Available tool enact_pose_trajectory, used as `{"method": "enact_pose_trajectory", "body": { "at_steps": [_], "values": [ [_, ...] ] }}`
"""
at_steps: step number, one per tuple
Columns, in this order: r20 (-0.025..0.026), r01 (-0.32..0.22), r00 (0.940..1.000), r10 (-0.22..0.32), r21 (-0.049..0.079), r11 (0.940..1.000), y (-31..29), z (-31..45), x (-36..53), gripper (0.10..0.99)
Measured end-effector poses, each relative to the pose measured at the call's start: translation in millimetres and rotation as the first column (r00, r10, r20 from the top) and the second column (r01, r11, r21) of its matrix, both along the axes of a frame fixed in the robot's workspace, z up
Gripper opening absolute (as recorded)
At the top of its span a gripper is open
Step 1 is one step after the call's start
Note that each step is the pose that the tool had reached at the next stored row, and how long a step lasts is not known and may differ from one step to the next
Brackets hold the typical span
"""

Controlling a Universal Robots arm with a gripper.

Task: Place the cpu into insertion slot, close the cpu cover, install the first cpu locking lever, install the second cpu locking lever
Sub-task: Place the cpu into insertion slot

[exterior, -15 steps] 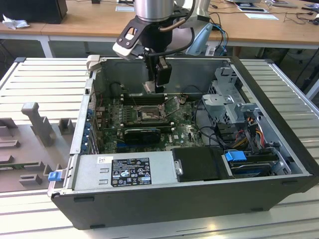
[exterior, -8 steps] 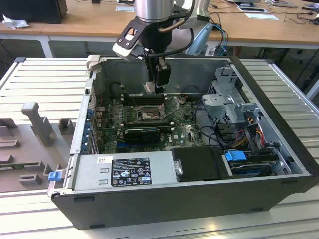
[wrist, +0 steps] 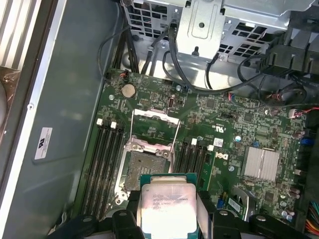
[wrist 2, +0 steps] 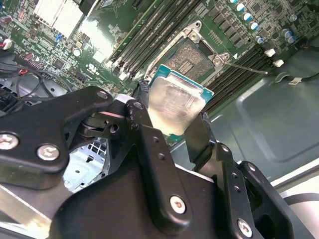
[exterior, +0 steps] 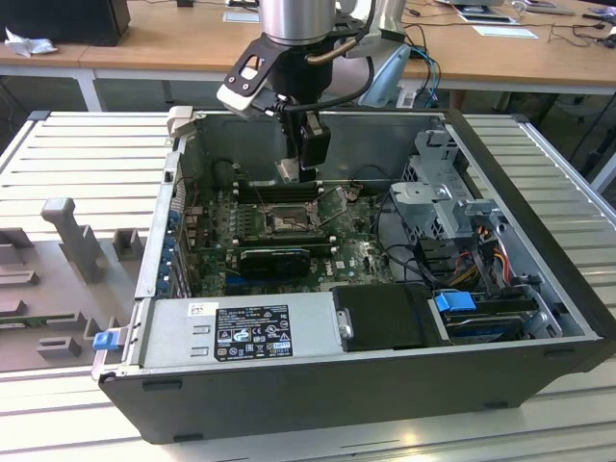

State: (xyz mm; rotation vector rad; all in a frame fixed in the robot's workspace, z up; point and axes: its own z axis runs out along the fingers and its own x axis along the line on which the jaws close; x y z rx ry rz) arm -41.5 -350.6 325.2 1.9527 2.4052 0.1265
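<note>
Open computer case (exterior: 337, 385) on a ribbed table (exterior: 58, 144). At the exterior view's left, grey fixture blocks (exterior: 67, 236) lie outside the case. Mid-case, the gripper (exterior: 301, 159) hangs over the green board (exterior: 356, 255), its jaws pinching the cpu (exterior: 289, 170) by two opposite edges. The cpu is held in the air above the insertion slot (exterior: 287, 223), clear of it. In the first wrist view the cpu cover (wrist: 153, 122) is swung open beside the bare slot. To the right stands a metal drive cage (exterior: 443, 183).

Silver arm (exterior: 294, 19), black claw (wrist 2: 173, 112), silver screws (wrist 2: 48, 152)
</note>
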Motion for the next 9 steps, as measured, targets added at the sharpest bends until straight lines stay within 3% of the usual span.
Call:
{"method": "enact_pose_trajectory", "body": {
  "at_steps": [9],
  "values": [
    [0.0,0.028,0.9996,-0.028,0.0,0.9996,0.0,-1.7,0.0,0.529]
  ]
}}
